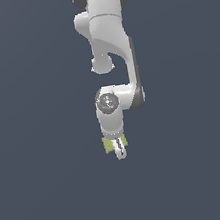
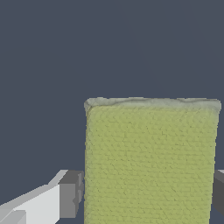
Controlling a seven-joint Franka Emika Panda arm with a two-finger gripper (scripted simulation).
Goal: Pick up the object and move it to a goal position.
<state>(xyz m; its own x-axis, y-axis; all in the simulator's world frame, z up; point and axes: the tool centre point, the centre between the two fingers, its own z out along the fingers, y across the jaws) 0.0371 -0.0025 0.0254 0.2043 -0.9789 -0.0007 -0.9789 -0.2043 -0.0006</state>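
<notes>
Exterior view showed the white arm [image 1: 107, 36] hanging down from the top of the frame over a plain dark grey-blue surface [image 1: 41, 143], its wrist joint bent and the gripper [image 1: 119, 148] pointed downward. The yellow-green block [image 1: 108, 145] sat at the gripper's tip, its coloured edges showing on both sides of the pale fingers [image 1: 120, 151], which crossed in front of it and hid its middle. From where I stood, I could not tell whether the block rested on the surface or was clear of it (no shadow or gap was readable in that view).

Wrist view gave the closer evidence. The block [image 2: 151, 164] filled much of the frame, a flat rectangle with a faintly woven texture and a paler far edge. It lay between the two fingers: one dark grey pad [image 2: 70, 194] on a white finger stood just beside one long side of the block, and the other pad [image 2: 218, 192] showed at the opposite side, at the frame's edge. The jaws bracketed the block closely, the pads at or nearly at its flanks. A thin dark line seemed to separate the nearer pad from the block, so I could not tell whether the grip was firm or merely closing. Nothing else lay on the surface [image 2: 109, 48] around it.
</notes>
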